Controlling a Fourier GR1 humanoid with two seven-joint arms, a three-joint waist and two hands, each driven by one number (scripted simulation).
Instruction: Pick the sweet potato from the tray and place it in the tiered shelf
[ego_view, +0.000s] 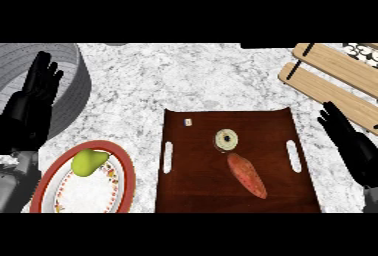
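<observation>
Clearly the sweet potato (246, 175) lies on the tray (192, 195), long axis slanting from the tray's middle toward its near right corner, nearer the right hand (353, 146), open and empty off the tray's right edge, than the left hand (31, 102), also open.

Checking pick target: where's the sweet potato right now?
Head view: the sweet potato lies on the brown tray, right of its centre, just below a small round item, left of the open right hand.

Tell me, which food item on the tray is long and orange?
The sweet potato, lying slanted on the brown tray; the other items there are a small, round, pale one and a tiny pale block.
</observation>
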